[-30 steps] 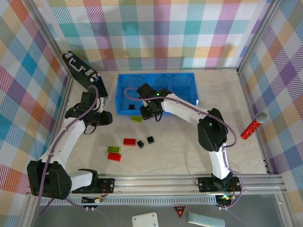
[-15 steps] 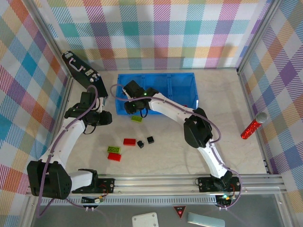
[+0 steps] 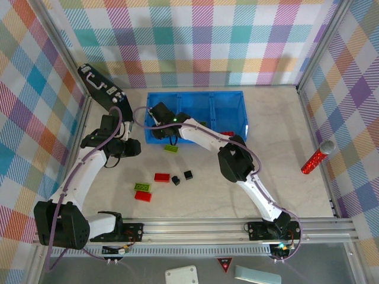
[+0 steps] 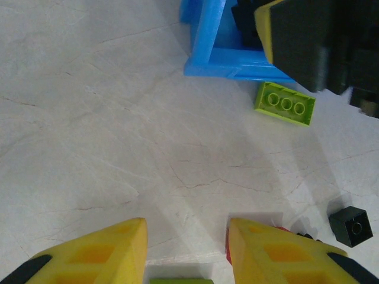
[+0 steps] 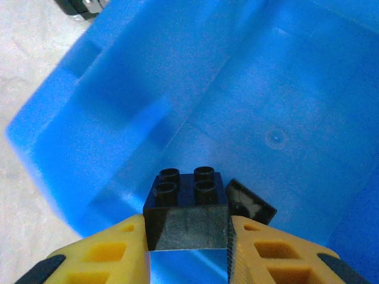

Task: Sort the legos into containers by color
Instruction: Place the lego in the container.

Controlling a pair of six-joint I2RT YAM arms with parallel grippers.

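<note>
My right gripper (image 5: 187,236) is shut on a black studded brick (image 5: 186,204), held over the left compartment of the blue tray (image 5: 118,100); another black piece (image 5: 251,202) lies on the floor there. From above, that gripper (image 3: 157,124) hangs at the tray's (image 3: 228,100) left end. My left gripper (image 4: 186,236) is open above bare table, left of the loose bricks. A lime brick (image 4: 285,103) lies just in front of the tray corner (image 4: 207,53). On the table lie a red brick (image 3: 161,177), two black cubes (image 3: 176,180) (image 3: 188,175), a lime brick (image 3: 142,187) and a red brick (image 3: 143,196).
A black case with silver latches (image 3: 102,89) leans at the back left. A red cylinder with a silver cap (image 3: 317,157) stands at the right wall. Something red (image 3: 228,134) sits in the tray's right compartment.
The right arm has swung left along the tray, carrying the black brick from the middle to the left compartment. The left arm has not moved.
</note>
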